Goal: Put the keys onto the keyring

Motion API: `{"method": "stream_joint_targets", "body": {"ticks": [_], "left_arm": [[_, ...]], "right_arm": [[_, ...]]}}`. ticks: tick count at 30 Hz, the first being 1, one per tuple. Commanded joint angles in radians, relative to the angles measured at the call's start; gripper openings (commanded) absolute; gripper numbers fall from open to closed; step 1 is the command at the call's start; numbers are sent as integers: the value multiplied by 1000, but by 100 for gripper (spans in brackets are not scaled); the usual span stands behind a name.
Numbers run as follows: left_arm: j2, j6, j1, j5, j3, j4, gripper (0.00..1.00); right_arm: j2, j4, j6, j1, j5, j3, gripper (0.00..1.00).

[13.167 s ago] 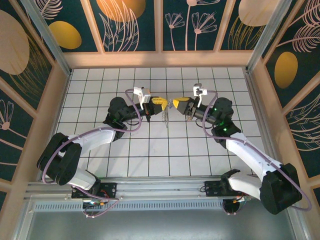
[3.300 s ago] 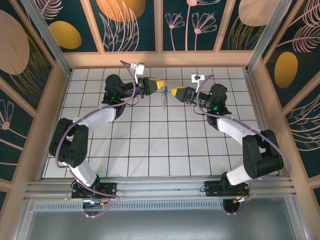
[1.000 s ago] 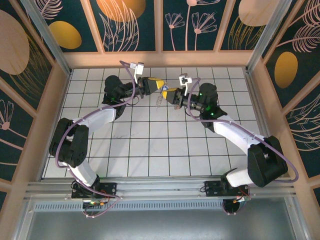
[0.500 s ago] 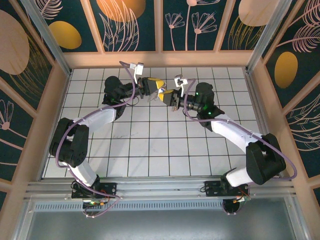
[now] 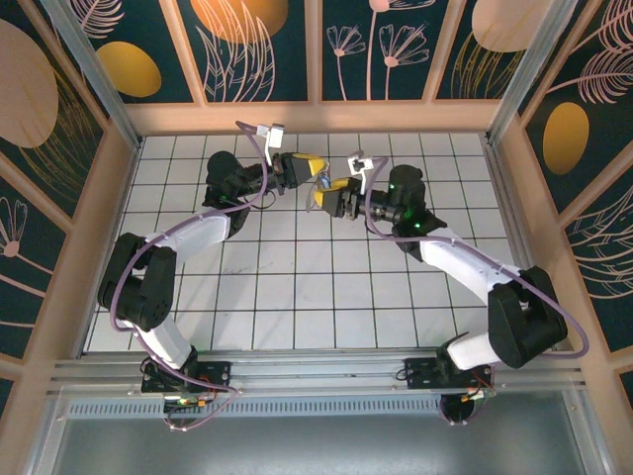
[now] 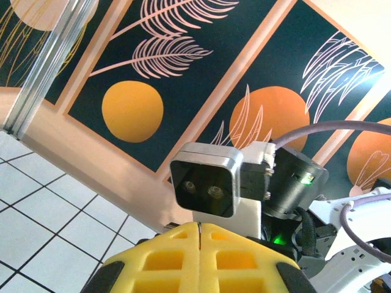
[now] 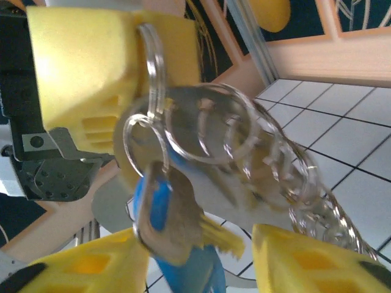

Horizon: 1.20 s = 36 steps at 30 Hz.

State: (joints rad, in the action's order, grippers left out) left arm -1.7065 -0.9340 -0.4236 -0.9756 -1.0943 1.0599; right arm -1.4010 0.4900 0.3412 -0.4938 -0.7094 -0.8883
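The white tiled counter (image 5: 297,287) spans the enclosure floor. My left pincer (image 5: 316,168) is closed, its pads pressed flat together, and it clamps one ring of the keyring (image 7: 232,143) above the counter's far half. My right pincer (image 7: 195,256) sits just beneath with its jaws apart, gripping nothing. A metal-headed key (image 7: 174,220) hangs from a small ring of the keyring, between my right fingers.

White tiled floor (image 5: 297,297), dark grout lines in a square grid. Pale wooden border (image 5: 316,117) runs along the far edge. Walls: dark teal panels (image 5: 252,49) with orange discs (image 6: 132,111) and pale leaf line-drawings. Aluminium post (image 5: 89,69) slants at far-left corner. Metal rail (image 5: 316,371) lies along near edge.
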Motion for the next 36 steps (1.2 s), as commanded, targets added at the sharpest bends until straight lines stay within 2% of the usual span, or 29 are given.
{"method": "stream_joint_targets", "body": {"ticks": [1,5,15,16,17,19,24,27,32,34,36], "left_arm": [[13,-8,-4,9,6,69,0],[15,-8,-4,12,9,72,0],[21,-37,-4,49,32,103,0],[24,-38,-4,57,37,104,0],[25,-42,-5,68,44,106,0],[30,-51,-6,90,58,112,0],[25,-102,-6,139,86,162,0],[22,-113,-10,154,98,173,0],[25,-125,-14,176,116,194,0],[23,-135,-15,185,143,208,0],[18,-148,-16,194,153,231,0]], "right_arm": [[92,-4,-14,50,-23,51,57],[154,-59,-35,91,-2,82,73],[206,-169,-68,91,347,75,86],[204,-180,-70,92,363,70,96],[202,-192,-56,92,396,66,99],[196,-207,-20,96,449,61,99],[170,-266,-98,107,414,33,99],[173,-193,-70,125,449,75,99],[206,-27,-42,148,568,186,99],[200,-32,-42,154,595,189,99],[182,-93,4,156,681,165,99]]}}
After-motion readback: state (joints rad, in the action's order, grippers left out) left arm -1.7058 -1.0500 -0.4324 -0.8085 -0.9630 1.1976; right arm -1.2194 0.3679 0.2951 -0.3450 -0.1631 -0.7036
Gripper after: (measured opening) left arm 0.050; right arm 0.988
